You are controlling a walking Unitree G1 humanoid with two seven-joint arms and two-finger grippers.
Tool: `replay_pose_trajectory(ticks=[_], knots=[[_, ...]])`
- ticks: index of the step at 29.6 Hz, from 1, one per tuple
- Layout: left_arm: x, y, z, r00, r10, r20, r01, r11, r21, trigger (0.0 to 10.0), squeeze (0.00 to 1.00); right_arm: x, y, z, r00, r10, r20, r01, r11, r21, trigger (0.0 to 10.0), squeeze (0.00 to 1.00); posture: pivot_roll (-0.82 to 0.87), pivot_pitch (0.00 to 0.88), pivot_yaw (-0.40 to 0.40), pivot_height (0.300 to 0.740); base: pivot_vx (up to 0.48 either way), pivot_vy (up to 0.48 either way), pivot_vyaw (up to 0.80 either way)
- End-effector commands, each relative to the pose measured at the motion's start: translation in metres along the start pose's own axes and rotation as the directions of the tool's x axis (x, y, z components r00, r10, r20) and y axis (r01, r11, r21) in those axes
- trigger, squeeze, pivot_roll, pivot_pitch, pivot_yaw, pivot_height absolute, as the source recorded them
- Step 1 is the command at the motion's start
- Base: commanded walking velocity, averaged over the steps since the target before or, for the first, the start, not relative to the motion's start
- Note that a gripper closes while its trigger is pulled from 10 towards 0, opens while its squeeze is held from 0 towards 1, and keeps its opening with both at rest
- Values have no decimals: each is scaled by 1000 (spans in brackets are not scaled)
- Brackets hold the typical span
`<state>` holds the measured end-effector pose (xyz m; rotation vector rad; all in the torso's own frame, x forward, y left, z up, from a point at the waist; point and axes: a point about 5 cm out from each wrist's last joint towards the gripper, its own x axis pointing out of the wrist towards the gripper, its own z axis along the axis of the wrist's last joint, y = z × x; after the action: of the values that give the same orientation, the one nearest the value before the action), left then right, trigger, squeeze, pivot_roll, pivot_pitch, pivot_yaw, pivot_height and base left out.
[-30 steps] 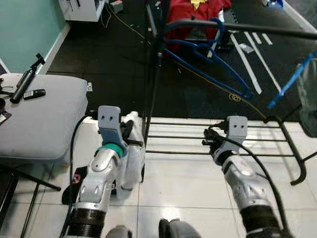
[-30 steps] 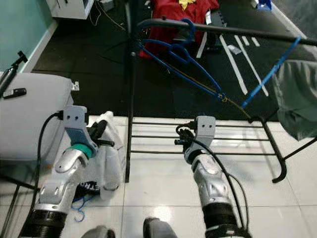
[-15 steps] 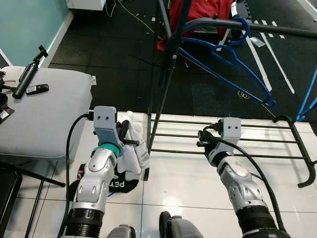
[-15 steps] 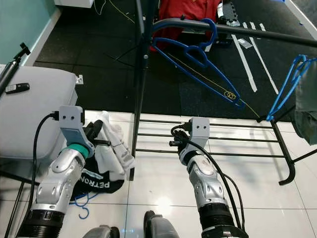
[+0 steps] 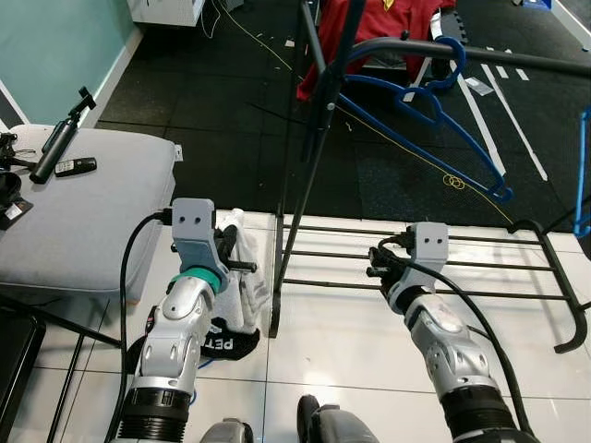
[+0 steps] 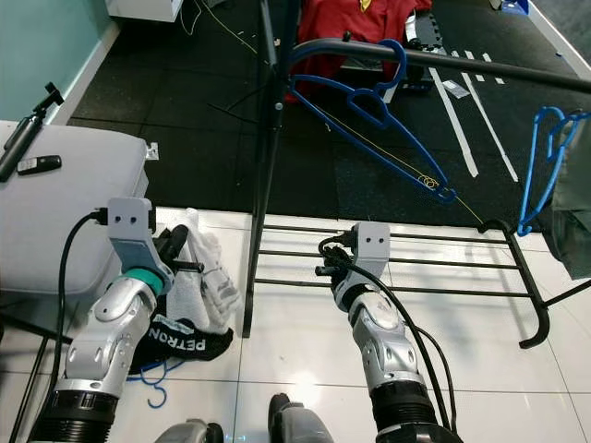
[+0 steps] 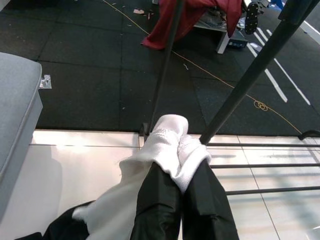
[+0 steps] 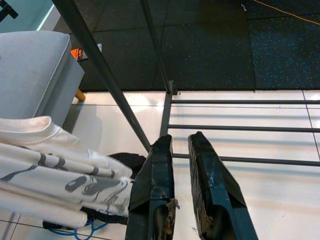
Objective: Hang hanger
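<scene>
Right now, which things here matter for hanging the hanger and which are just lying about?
For the job:
blue hanger on the rail
white cloth in the left gripper

Lying about:
grey cushion
red cloth
black garment

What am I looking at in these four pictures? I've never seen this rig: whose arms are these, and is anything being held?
A humanoid robot is looking down at its own two silver arms. The two wide pictures come from its head camera; the other two look along each gripper's black fingers. The left gripper is shut on a white garment. The right gripper holds nothing, its fingers slightly apart. In front stands a black clothes rack with a blue hanger hooked on its rail; a second blue hanger hangs further right. A dark garment lies on the white tiles, and a grey cushioned seat stands to the robot's left.
</scene>
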<state>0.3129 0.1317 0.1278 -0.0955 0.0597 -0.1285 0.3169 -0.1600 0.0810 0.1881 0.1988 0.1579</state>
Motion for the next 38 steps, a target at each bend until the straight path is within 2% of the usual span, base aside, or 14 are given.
replay_pose_trajectory(ticks=[1,25,26,29,35,38], knots=[[-1,-1,-4,1000,1,-14,-1,1000,2,10000,0,-4,-4,-5,1000,-13,-18,13,1000,2,10000,0,-37,121,-12,740,0,0,0],[-1,-3,-5,999,-3,-33,3,1000,12,10000,0,-8,-5,-8,999,-18,-28,18,1000,4,10000,0,-41,129,-7,740,0,-439,0],[0,-4,-5,999,-5,-43,4,1000,-18,10000,0,-8,-6,-8,999,-19,-28,19,1000,3,10000,0,-43,127,-7,740,0,0,0],[0,-4,-5,999,-14,-43,12,999,-32,10000,0,-8,-7,-7,999,-19,-28,19,1000,2,10000,0,-43,125,-7,740,0,288,0],[1,-4,-6,998,-12,-60,10,999,-39,10000,0,-8,-7,-7,999,-18,-28,18,1000,0,10000,0,-43,117,-9,740,0,472,0],[0,-4,-7,998,-4,-68,3,1000,-22,10000,0,-8,-7,-7,999,-17,-29,17,1000,0,10000,0,-42,114,-9,740,0,0,0]])
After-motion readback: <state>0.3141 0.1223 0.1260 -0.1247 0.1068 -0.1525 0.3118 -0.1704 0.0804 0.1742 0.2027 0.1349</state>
